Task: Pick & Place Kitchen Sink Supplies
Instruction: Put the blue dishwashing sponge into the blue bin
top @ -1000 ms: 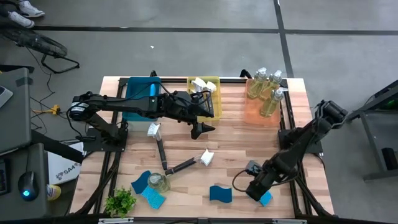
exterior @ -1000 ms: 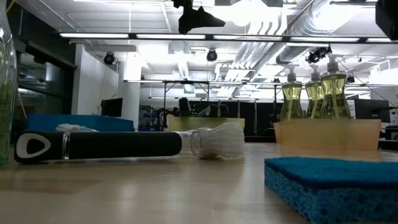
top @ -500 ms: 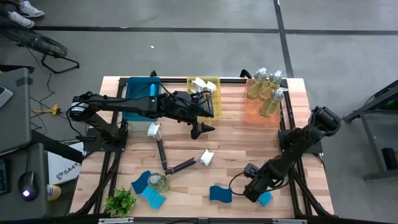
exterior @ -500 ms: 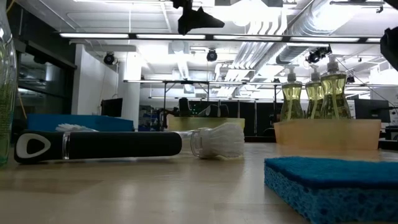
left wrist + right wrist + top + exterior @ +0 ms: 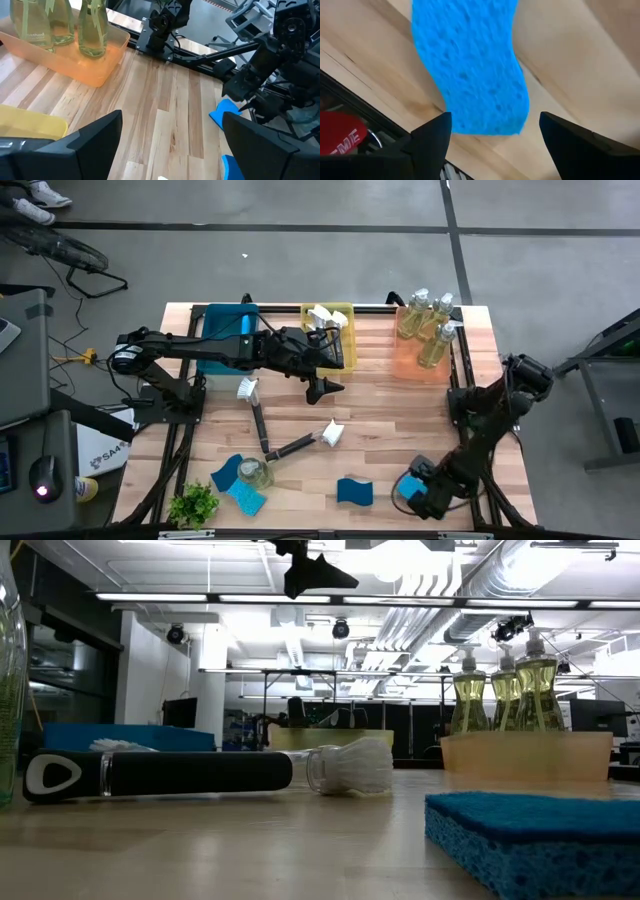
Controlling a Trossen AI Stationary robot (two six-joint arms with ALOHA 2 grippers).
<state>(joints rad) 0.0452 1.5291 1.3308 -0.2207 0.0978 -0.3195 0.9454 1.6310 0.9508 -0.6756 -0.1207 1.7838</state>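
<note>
1. Right tool (image 5: pixel 490 137), fingers spread and not gripping, straddles a blue sponge (image 5: pixel 470 65) lying at the worktop's (image 5: pixel 380 410) near right corner.
2. Left tool (image 5: pixel 322 388) hangs released beside the yellow bin (image 5: pixel 343 315).

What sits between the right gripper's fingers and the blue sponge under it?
Nothing: the right wrist view shows the blue sponge directly ahead of the right gripper, both fingers open and not touching it.

three clear bottles (image 5: pixel 428 320) of yellow-green liquid stand upright in the orange tray (image 5: pixel 402 356). well away from that tray lie two black-handled brushes (image 5: pixel 262 430) crossing, a fourth bottle (image 5: pixel 254 472) among blue sponges (image 5: pixel 236 483), and two more sponges (image 5: pixel 354 491).
</note>
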